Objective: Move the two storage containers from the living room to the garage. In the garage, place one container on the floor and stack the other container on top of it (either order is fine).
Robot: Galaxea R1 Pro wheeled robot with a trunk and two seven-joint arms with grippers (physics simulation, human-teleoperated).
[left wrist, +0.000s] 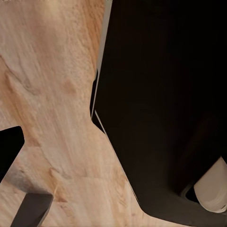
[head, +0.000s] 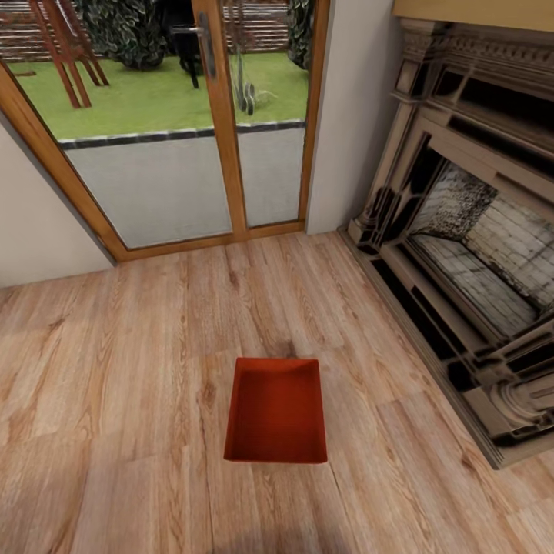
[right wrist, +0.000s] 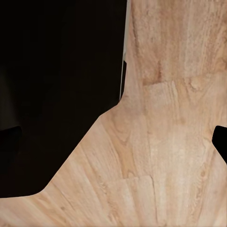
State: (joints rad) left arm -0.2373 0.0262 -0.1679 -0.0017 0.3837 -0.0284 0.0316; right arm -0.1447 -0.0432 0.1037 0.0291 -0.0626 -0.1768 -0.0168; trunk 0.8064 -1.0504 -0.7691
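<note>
From the head camera, one red-orange storage container point(head: 277, 412) sits open side up on the light wood-plank floor point(head: 115, 369), a little toward six o'clock from the middle of the view. Nothing lies inside it that I can see, and it stands apart from everything else. At eleven to twelve o'clock a wood-framed glass door point(head: 223, 115) looks out on a paved strip and a lawn. A dark, ornate fireplace point(head: 469, 238) fills the side from two to four o'clock, well apart from the container.

In the left wrist camera, the same pale planks point(left wrist: 52, 94) run under a big black part of the robot's body point(left wrist: 165, 109); a dark finger of the left hand point(left wrist: 9, 146) pokes in at nine o'clock, and I cannot tell how wide that hand stands.

In the right wrist camera, a black bulk point(right wrist: 56, 85) covers the nine-to-twelve side over the planks point(right wrist: 170, 142). A dark tip of the right hand point(right wrist: 221, 139) shows at three o'clock; its spread I cannot tell.
</note>
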